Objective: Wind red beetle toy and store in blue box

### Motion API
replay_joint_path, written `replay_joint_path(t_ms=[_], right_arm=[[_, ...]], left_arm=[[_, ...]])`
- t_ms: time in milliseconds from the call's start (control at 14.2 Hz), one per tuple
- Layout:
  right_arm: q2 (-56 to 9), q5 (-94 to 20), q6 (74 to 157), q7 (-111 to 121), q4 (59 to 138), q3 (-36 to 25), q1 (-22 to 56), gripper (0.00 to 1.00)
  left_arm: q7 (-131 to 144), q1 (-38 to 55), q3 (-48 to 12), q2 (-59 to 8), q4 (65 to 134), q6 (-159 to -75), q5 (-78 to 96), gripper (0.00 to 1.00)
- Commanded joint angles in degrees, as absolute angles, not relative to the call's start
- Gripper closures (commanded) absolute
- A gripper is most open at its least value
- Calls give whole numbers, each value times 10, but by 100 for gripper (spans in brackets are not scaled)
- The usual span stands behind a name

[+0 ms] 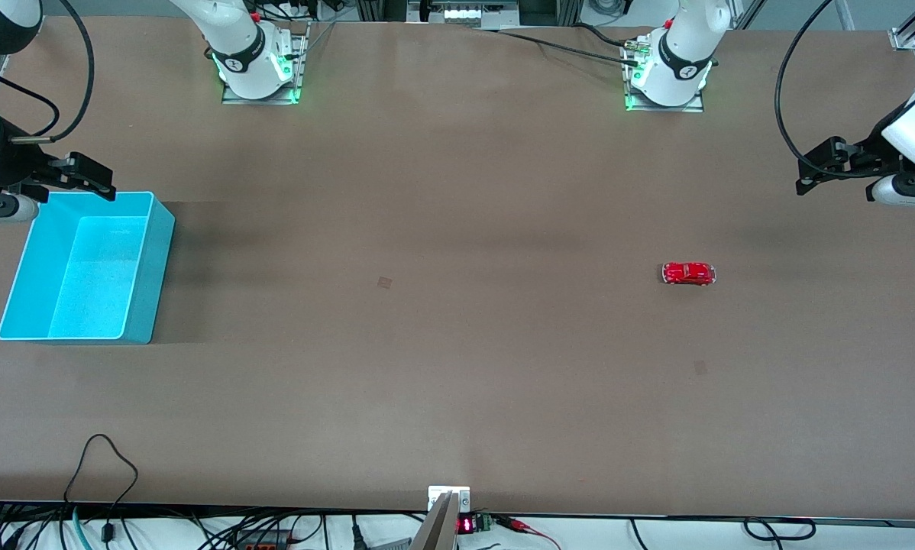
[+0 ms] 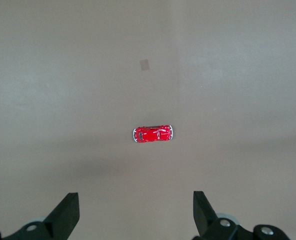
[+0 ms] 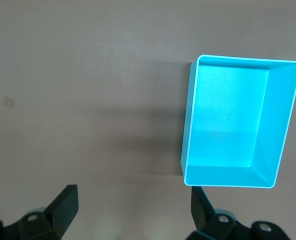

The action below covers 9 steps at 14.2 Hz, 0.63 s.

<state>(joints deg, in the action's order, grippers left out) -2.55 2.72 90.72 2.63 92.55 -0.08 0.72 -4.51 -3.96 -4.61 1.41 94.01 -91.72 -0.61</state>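
The red beetle toy point(image 1: 688, 273) stands on the brown table toward the left arm's end; it also shows in the left wrist view point(image 2: 153, 134). The blue box point(image 1: 91, 267) sits empty at the right arm's end and shows in the right wrist view point(image 3: 280, 125). My left gripper point(image 1: 805, 174) is open and empty, up in the air by the table's end, apart from the toy; its fingers point(image 2: 68, 212) frame bare table. My right gripper point(image 1: 106, 183) is open and empty over the box's edge nearest the robots, its fingers point(image 3: 65, 205) beside the box.
Two small square marks lie on the table, one near the middle point(image 1: 384, 283) and one nearer the front camera than the toy point(image 1: 700, 367). The arm bases point(image 1: 255, 65) point(image 1: 675, 69) stand along the table's robot edge. Cables hang at the front edge point(image 1: 98, 466).
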Motion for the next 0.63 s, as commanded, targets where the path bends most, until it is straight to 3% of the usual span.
replay_joint_path(t_ms=[0, 563], right_arm=[[-30, 16, 897, 29, 914, -2, 6, 0], [-30, 16, 897, 28, 914, -2, 6, 0]], left_arm=[[-47, -40, -49, 27, 955, -927, -4, 0], [-39, -39, -54, 4, 947, -877, -3, 0]])
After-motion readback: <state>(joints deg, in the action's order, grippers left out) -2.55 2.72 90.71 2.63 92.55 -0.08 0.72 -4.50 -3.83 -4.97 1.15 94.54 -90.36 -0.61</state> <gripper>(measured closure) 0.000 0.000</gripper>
